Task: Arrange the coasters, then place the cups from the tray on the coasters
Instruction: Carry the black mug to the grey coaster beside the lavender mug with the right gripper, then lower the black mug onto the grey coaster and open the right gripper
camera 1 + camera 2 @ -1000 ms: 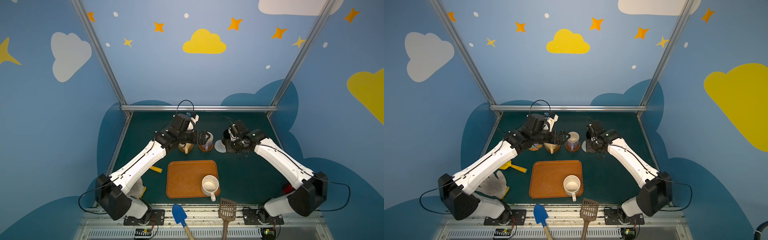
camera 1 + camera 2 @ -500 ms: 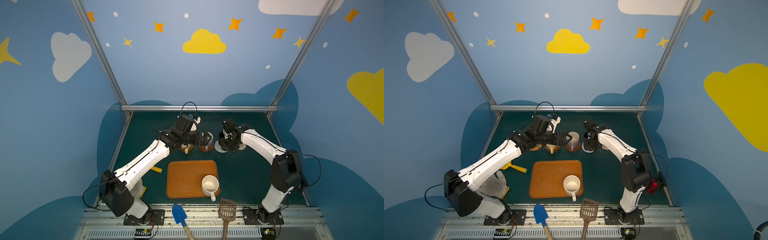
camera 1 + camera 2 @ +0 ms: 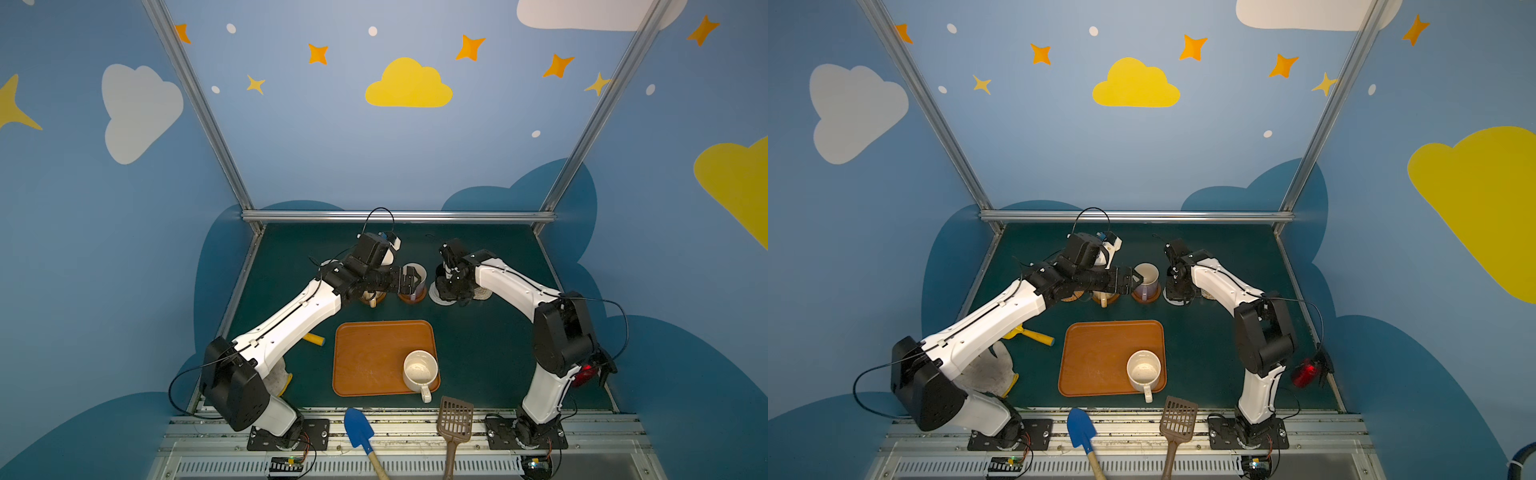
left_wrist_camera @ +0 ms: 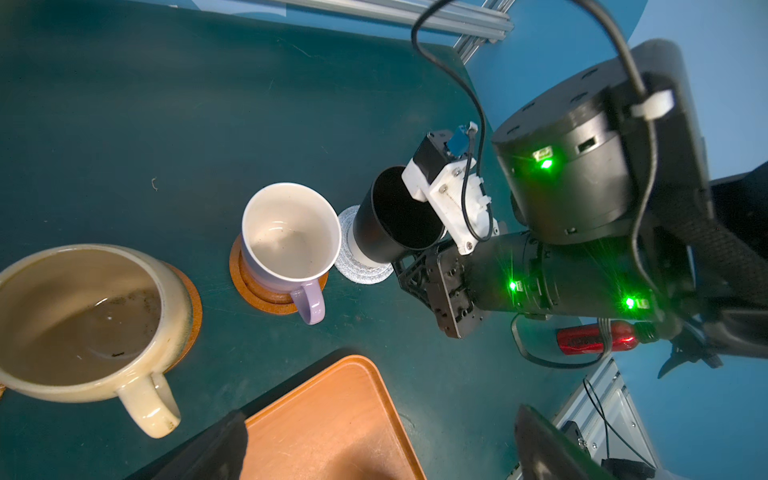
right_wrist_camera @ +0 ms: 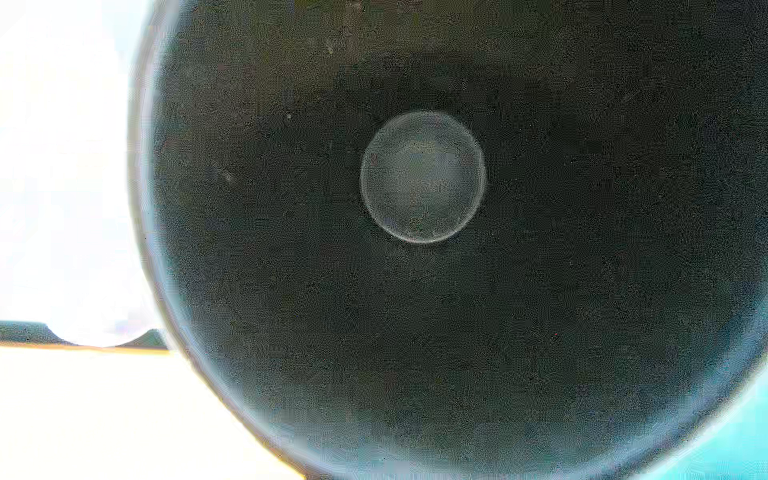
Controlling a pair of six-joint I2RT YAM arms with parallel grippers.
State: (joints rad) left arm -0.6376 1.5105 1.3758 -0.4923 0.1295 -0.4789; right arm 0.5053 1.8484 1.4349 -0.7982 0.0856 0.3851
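Swung inward, our right gripper (image 3: 452, 291) pinches the black cup (image 4: 390, 224) on the coaster (image 4: 365, 270) beneath; left gripper (image 3: 412, 279) spread; release next.

Dark green flat tabletop (image 3: 478, 345). Directly on it: flat orange-brown rectangular tray (image 3: 365, 357), front middle; behind, in a row, round brown wooden rimmed coaster (image 4: 266, 301), second brown wooden coaster (image 4: 194, 308), grey-white round coaster (image 4: 361, 270), beige coiled-rope coaster (image 3: 483, 294); at left, yellow-handled tool (image 3: 313, 339), whitish glove (image 3: 988, 368).

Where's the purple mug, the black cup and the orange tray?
Lavender handled ceramic mug (image 4: 289, 239): left wrist view, on its cream inside.
Black round cup (image 4: 390, 218): left wrist view, on its dark inside.
Flat orange-brown rectangular tray (image 3: 370, 357): in a top view, on its bare floor.
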